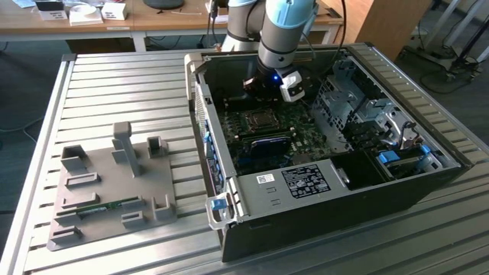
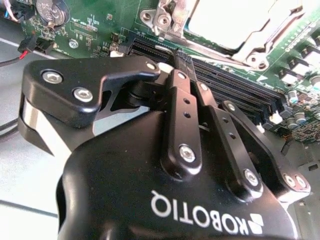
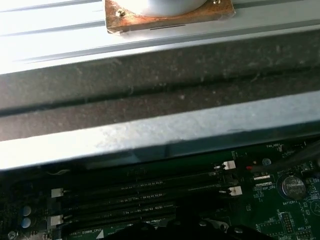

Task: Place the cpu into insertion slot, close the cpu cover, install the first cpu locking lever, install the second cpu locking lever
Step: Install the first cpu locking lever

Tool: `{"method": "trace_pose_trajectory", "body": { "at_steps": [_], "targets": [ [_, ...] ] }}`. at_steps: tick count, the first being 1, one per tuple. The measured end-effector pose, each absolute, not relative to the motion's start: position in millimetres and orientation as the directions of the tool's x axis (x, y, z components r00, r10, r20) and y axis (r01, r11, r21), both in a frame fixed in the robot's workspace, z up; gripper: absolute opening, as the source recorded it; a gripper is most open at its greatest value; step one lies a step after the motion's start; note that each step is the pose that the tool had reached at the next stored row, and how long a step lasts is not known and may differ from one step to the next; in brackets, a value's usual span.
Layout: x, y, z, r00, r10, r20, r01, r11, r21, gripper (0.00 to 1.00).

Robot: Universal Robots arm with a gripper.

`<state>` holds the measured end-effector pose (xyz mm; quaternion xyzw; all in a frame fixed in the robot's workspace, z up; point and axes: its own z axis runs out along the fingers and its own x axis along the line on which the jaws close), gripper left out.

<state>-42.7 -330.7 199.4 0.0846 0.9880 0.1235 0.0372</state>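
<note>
- Gripper [image 2: 172, 62] is hovering above the memory slots [image 2: 240, 92]; the jaws are pressed together.
- The cpu [image 2: 235, 20] is lying just beyond the jaws, framed by the cpu cover [image 2: 245, 49], in the insertion slot [image 1: 259, 120].
- Risk: if the gripper is lowering here, the jaws are likely heading into the slot latches, off the socket.

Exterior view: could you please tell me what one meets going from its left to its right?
Grey parts fixture → blue latch → the insertion slot → grey drive cage.

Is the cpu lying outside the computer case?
No: the cpu lies on the green motherboard inside the case, framed by the cpu cover.
</note>
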Motion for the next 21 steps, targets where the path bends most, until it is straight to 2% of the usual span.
{"method": "trace_pose_trajectory", "body": {
  "at_steps": [21],
  "targets": [
    [-48.6,-329.5,198.9,-0.970,0.237,-0.062,0.215,0.945,0.245,0.11]
  ]
}}
